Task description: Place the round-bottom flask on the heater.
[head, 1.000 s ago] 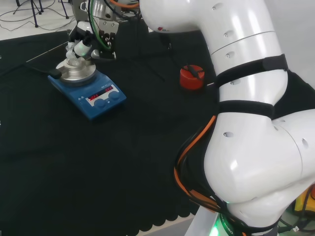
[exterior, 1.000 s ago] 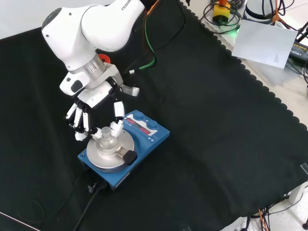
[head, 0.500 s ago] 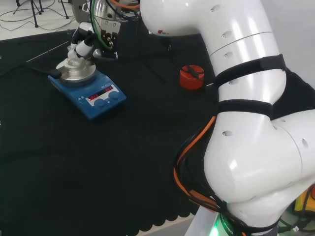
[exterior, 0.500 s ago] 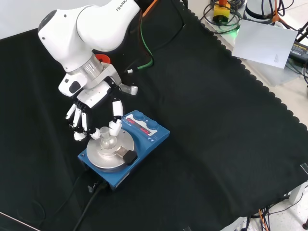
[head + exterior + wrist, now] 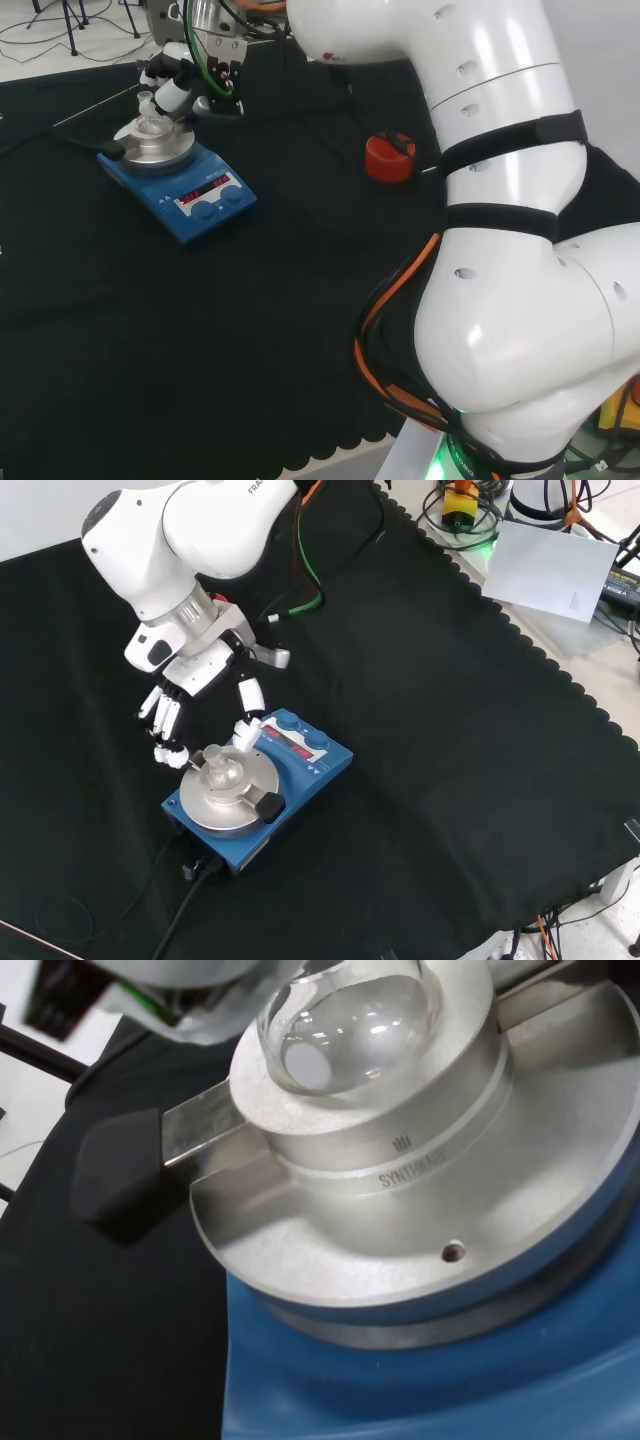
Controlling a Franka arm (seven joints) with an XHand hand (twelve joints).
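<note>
The flask [image 5: 348, 1022] sits in the metal block [image 5: 400, 1150] atop the blue heater [image 5: 300, 780], at the left of the front view. The hand [image 5: 190, 695] hovers just above and behind it, fingers spread and relaxed, gripping nothing; the thumb tip looks near the flask's neck. Judged from here, placement looks done. You lift straight up, keeping the fingers wide, so nothing clips the neck. Steer clear of the red ring stand [image 5: 389, 157] farther right in the head view.
</note>
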